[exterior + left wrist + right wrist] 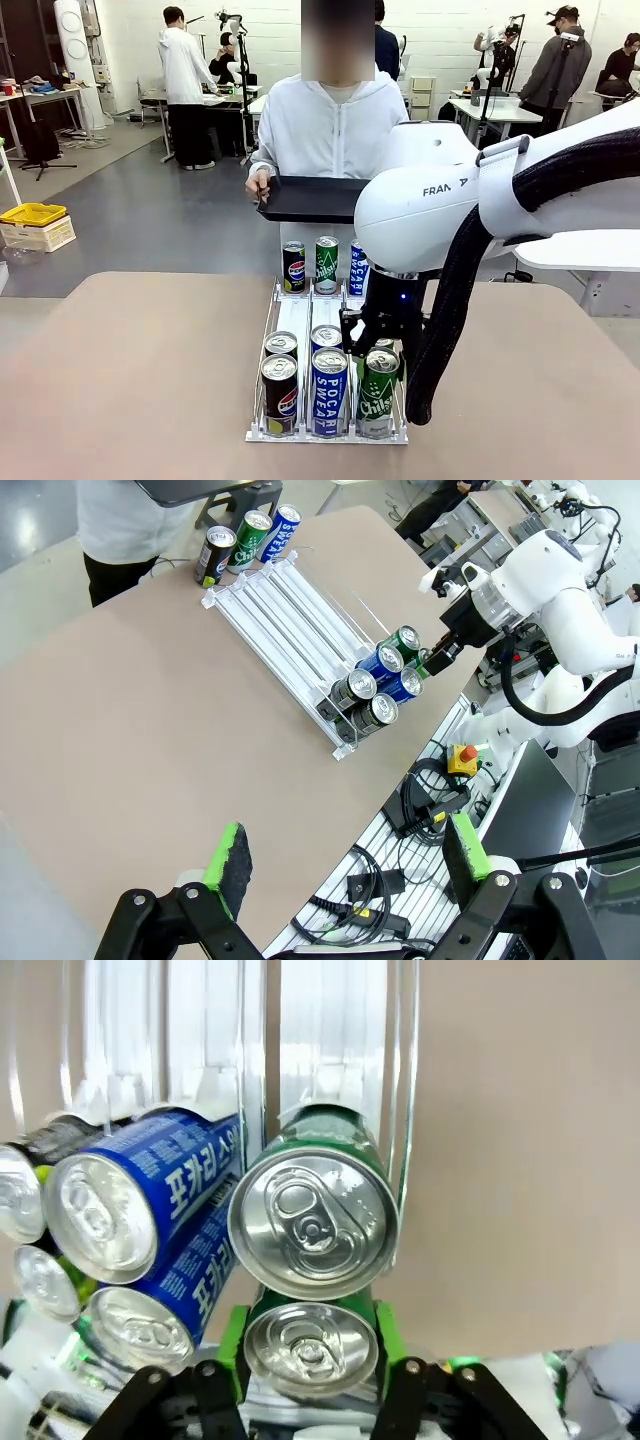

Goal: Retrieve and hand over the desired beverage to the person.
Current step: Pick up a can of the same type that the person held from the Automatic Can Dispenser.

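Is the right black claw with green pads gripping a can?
Not yet: the right gripper is closing on a green aluminium can between its green pads.

the right gripper (pixel 382 343) is closing on the second green can (pixel 385 348) in the white rack (pixel 298 318); beyond it, the person (pixel 325 130) holds a black tray (pixel 310 198).

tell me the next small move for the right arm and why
Probably lift straight up. The right gripper is closing on the front green can, seated in its rack lane with a second green can right behind it. The person holds a tray across the table.
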You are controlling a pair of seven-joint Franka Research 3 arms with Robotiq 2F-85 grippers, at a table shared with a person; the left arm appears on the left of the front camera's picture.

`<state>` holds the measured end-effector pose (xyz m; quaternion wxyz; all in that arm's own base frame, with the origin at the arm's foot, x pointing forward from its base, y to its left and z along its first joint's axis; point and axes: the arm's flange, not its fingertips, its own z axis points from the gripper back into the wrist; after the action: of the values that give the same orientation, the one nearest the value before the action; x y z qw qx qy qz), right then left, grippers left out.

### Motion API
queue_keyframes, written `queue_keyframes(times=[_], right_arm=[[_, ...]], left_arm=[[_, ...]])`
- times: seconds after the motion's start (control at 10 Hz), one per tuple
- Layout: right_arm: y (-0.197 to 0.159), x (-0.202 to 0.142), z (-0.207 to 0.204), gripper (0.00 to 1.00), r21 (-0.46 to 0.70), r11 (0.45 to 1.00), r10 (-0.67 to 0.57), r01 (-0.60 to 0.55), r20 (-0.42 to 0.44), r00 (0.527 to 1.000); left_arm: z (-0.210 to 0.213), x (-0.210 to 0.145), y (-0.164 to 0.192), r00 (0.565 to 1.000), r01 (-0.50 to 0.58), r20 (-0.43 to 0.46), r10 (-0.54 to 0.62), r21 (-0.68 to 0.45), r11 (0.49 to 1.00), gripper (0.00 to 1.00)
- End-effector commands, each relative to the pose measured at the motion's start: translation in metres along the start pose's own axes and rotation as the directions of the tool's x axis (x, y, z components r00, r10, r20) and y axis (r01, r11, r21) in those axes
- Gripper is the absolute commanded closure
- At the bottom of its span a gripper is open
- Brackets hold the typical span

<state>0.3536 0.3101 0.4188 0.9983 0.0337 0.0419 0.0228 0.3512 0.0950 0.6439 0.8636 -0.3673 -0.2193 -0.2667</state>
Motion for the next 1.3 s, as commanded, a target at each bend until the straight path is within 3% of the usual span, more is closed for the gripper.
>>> queue_keyframes(times=[0.0,0.1,0.4,0.6,0.9,1.2], right_arm=[[-0.001,0.004,-0.004,1.0,0.014,0.999,0.041,-0.042,0.055,0.998],[-0.001,0.004,-0.004,0.94,0.015,0.999,0.046,-0.047,0.053,0.998],[0.007,-0.014,0.018,1.0,0.009,1.0,-0.001,0.001,0.019,1.0],[0.031,-0.053,0.087,1.0,-0.082,0.996,-0.032,0.041,0.112,0.993],[0.06,-0.078,0.207,1.0,-0.066,0.981,-0.153,0.18,0.293,0.944],[0.072,-0.054,0.301,1.0,0.06,0.98,-0.198,0.189,0.371,0.907]], left_arm=[[0.003,0.001,0.0,1.0,0.021,0.01,-0.021,-0.018,1.0,0.0],[0.003,0.001,0.0,1.0,0.021,0.01,-0.021,-0.018,1.0,0.0],[0.003,0.001,0.0,1.0,0.021,0.01,-0.021,-0.018,1.0,0.0],[0.003,0.001,0.0,1.0,0.021,0.01,-0.021,-0.018,1.0,0.0],[0.003,0.001,0.0,1.0,0.021,0.01,-0.021,-0.018,1.0,0.0],[0.003,0.001,0.0,1.0,0.021,0.01,-0.021,-0.018,1.0,0.0]])
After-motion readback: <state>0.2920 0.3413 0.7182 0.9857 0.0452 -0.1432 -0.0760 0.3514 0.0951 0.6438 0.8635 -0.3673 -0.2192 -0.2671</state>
